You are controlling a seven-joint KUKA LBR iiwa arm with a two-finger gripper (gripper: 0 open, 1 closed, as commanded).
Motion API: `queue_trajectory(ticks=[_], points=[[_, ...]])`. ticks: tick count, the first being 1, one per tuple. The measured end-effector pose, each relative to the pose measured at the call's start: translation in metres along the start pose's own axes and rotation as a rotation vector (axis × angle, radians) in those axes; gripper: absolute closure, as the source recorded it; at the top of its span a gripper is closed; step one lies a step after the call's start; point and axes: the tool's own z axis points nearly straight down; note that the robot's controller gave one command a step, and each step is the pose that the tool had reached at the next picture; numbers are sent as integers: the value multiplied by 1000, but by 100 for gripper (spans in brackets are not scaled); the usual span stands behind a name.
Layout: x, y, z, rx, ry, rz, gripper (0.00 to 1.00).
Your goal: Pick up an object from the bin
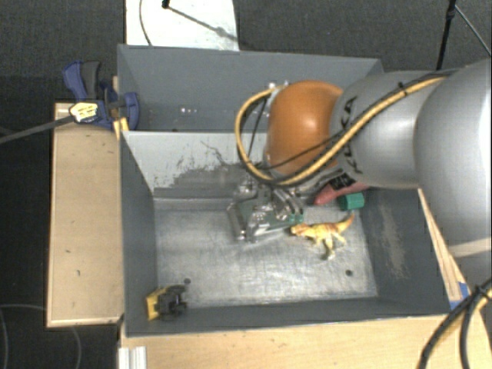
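To pick cleanly, the gripper (256, 220) probably needs to centre over one thing and close across its narrowest part, clear of its neighbours. It sits low over the floor of the bin (138, 206); whether it is open or closed cannot be told. A yellow toy dinosaur (326, 233) lies just beside it, toward the view's right.

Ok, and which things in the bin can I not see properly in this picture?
Green block, camera view: partly hidden under the arm.
Red thing beside it: mostly covered by the arm, kind unclear.
Yellow-and-black thing, near-left corner: too small to identify.
Anything under the end effector: covered by it.
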Motion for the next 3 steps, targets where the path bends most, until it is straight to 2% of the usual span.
queue_trajectory(ticks=[1,3], points=[[-2,0,-13,0,-8,1,100],[0,0,-42,1,0,4,100]])
